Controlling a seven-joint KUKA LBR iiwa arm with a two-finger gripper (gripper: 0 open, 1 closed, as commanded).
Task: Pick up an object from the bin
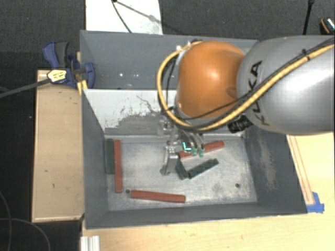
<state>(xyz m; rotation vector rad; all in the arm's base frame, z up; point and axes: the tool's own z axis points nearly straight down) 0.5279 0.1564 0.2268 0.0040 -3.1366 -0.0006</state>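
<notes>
1. The likeliest thing to be picked, judged by nearness alone, is a dark green bar [204,167] lying flat on the floor of the bin [141,163], about the middle and slightly right.
2. Its long axis runs slantwise, from near-left up to far-right.
3. A shorter dark green piece [182,171] lies at its near-left end. Whether the two touch cannot be determined.
4. The pincer [171,166] stands low over the floor just to the left of that shorter piece, so the bar lies to its right and a little nearer.
5. Whether the pincer is spread or pressed together cannot be told, and nothing is seen held in it.
6. A red bar [212,147] lies just beyond the green bar, on the far-right side, at a similar slant.
7. Well apart lie a long red bar [157,196] along the near wall, and a red-brown bar [118,166] beside a dark green strip [109,157] at the left wall.
8. Judgement: the move turns on shifting right and aligning across the bar's slant.
</notes>
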